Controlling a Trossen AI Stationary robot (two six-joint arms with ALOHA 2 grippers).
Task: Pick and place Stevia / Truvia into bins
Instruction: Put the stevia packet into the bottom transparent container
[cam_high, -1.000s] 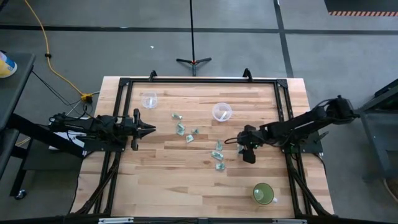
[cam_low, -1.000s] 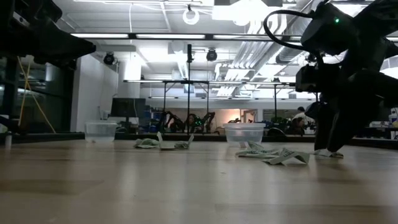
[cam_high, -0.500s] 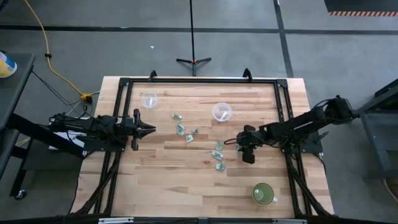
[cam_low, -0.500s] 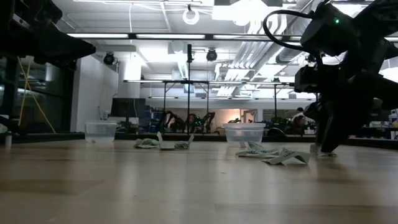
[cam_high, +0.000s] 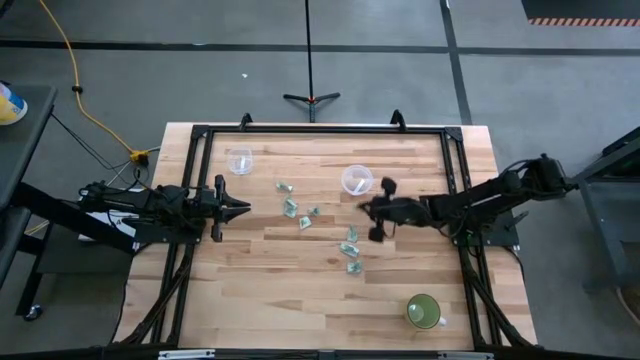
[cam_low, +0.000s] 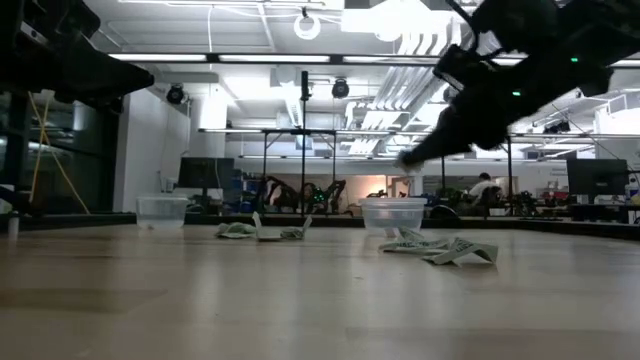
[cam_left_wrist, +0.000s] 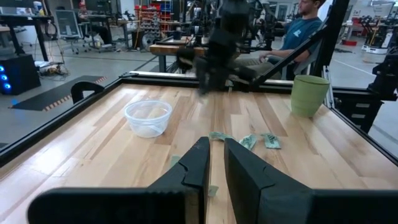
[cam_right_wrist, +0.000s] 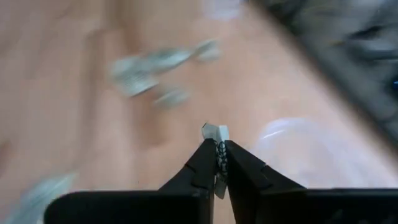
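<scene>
On the tabletop (cam_high: 250, 300), one cup (cam_high: 240, 160) sits near the far left corner and the other cup (cam_high: 357, 180) sits right of it, toward the middle. The packets (cam_high: 349, 249) lie scattered between them and nearer the front. My right jaws (cam_high: 366, 209) hang just beside that middle cup, pinching a packet (cam_right_wrist: 216, 132). My left jaws (cam_high: 243, 208) wait at the left edge, and a mug (cam_high: 423, 312) stands at the front right.
</scene>
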